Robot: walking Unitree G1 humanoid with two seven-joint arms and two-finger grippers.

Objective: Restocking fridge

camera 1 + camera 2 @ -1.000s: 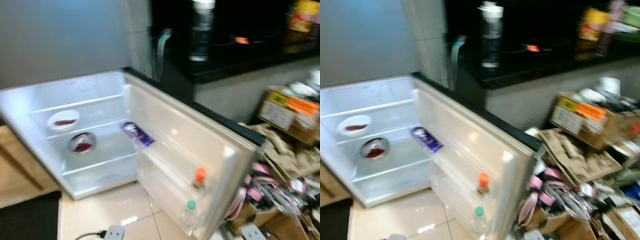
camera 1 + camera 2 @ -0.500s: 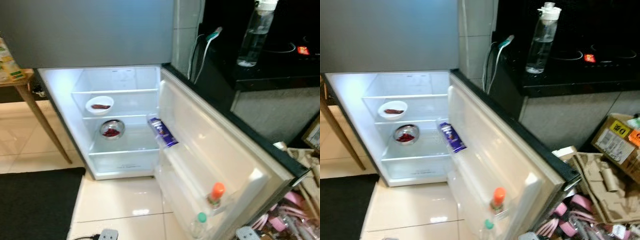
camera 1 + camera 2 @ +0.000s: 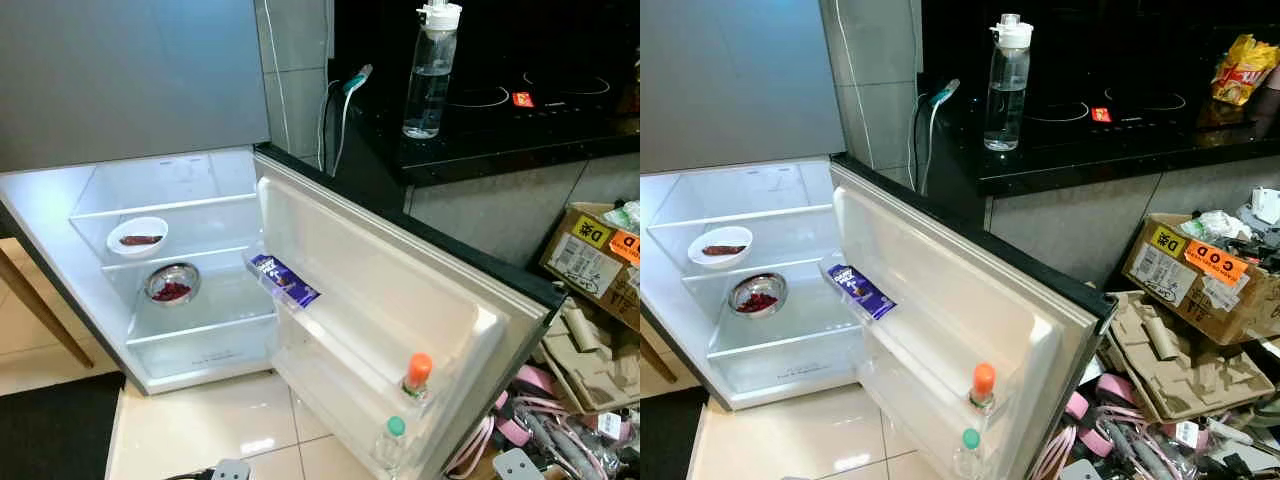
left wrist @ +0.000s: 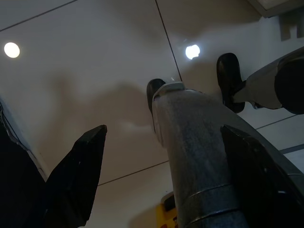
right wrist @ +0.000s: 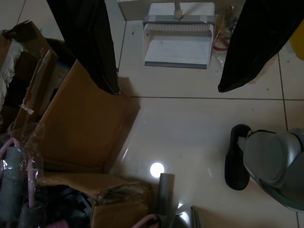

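Left claw: hangs over the tiled floor, its two black fingers set wide apart with nothing between them; the robot's grey leg and dark foot show beyond.
Right claw: hangs over the floor too, fingers spread and empty; below it lie a flattened brown box, a white dustpan and the robot's other foot.
Floor: part of the robot's own arm shows at the bottom edge of the left eye frame, a dark mat at lower left.
Door: swung wide open across the middle of the frame; in its upper bin stands a bottle with an orange cap and, in the lower bin, one with a green cap; a purple packet lies in the upper bin near the hinge.
Clutter: cardboard, pink cords and a printed carton fill the lower right.
Fridge: open and lit at left of frame; a white bowl holding something dark red rests on the upper shelf, a metal bowl with red pieces on the shelf below.
Surface: black, upper right, beside the fridge; a clear water bottle stands upright on it, a yellow snack bag at far right.
Wall: a white cable with a teal plug hangs between fridge and surface.
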